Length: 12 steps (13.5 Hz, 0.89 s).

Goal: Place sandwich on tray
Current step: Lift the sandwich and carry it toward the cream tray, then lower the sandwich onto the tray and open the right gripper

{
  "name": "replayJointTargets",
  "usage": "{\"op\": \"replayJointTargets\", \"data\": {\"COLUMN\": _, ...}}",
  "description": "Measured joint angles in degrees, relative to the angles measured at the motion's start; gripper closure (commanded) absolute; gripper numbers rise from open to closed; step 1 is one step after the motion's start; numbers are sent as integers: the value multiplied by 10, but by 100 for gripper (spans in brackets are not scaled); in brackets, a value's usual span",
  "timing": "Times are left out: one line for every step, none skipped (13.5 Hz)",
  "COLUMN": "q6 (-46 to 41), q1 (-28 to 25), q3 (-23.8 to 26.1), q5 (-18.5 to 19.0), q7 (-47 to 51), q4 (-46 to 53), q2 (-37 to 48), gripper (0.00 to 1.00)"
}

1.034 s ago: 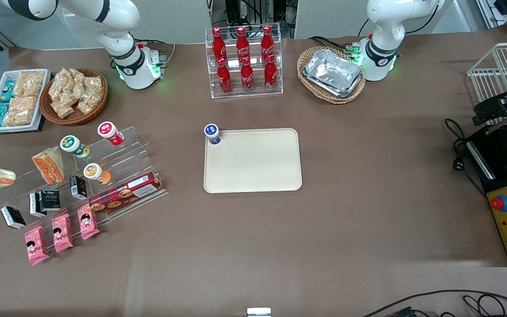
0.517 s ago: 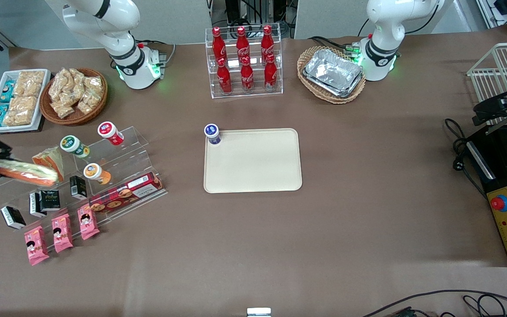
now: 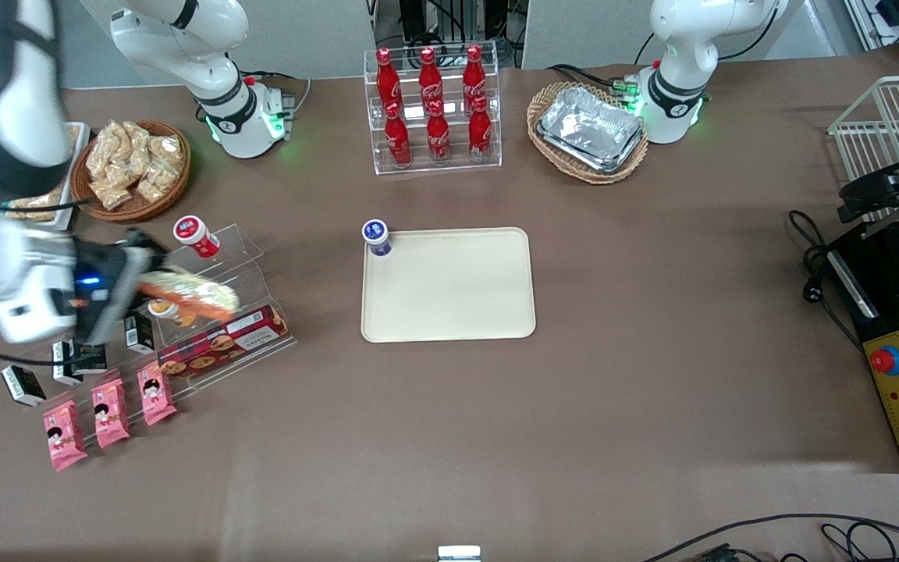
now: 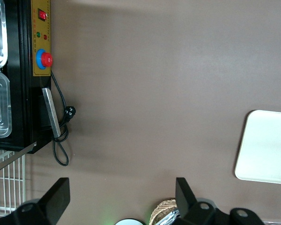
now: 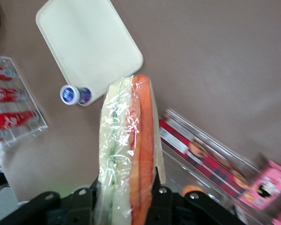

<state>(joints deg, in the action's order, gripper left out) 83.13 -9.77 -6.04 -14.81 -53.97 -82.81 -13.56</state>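
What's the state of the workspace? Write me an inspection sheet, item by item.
Surface: brown table, bare nearer the front camera.
Job's things: sandwich held in the air above the clear stepped rack; tray flat at mid-table, with a blue-capped cup at one corner.
Clutter: cola bottle rack, basket of foil trays, snack basket, pink packets, biscuit box.
Grippers: gripper above the stepped rack, jaws shut on the sandwich.
Cables: black cable beside the black machine; more at the table edge nearest the camera.
Surroundings: white wire rack at the parked arm's end.
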Motion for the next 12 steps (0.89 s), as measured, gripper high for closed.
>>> {"op": "replayJointTargets", "data": {"q6": 1, "q1": -3, "q3": 32, "q5": 3, "q7": 42, "q4": 0, "q2": 0, "gripper": 91}}
{"op": "replayJointTargets", "data": {"q6": 2, "q1": -9, "q3": 57, "q5": 4, "q7": 77, "q4": 0, "q2": 0, "gripper": 91}}
{"op": "replayJointTargets", "data": {"q6": 6, "q1": -22, "q3": 74, "q5": 5, "q7": 102, "q4": 0, "q2": 0, "gripper": 91}}
{"op": "replayJointTargets", "data": {"q6": 17, "q1": -44, "q3": 82, "q5": 9, "q7": 115, "q4": 0, "q2": 0, "gripper": 91}}
{"op": "replayJointTargets", "data": {"q6": 32, "q1": -73, "q3": 84, "q5": 15, "q7": 122, "q4": 0, "q2": -1, "gripper": 91}}
{"op": "replayJointTargets", "data": {"q6": 45, "q1": -102, "q3": 86, "q5": 23, "q7": 126, "q4": -2, "q2": -2, "gripper": 91}}
{"op": "replayJointTargets", "data": {"q6": 56, "q1": -132, "q3": 87, "q5": 31, "q7": 129, "q4": -6, "q2": -6, "gripper": 91}}
{"op": "replayJointTargets", "data": {"q6": 69, "q1": -157, "q3": 87, "q5": 37, "q7": 131, "q4": -11, "q2": -12, "gripper": 91}}
{"op": "replayJointTargets", "data": {"q6": 87, "q1": -179, "q3": 88, "q5": 45, "q7": 131, "q4": -15, "q2": -22, "gripper": 91}}
{"op": "replayJointTargets", "data": {"q6": 105, "q1": -198, "q3": 88, "q5": 55, "q7": 131, "q4": -17, "q2": -35, "gripper": 91}}
{"op": "replayJointTargets", "data": {"q6": 124, "q1": -212, "q3": 88, "q5": 62, "q7": 131, "q4": -20, "q2": -48, "gripper": 91}}
{"op": "replayJointTargets", "data": {"q6": 145, "q1": -222, "q3": 88, "q5": 66, "q7": 131, "q4": -24, "q2": -62, "gripper": 91}}
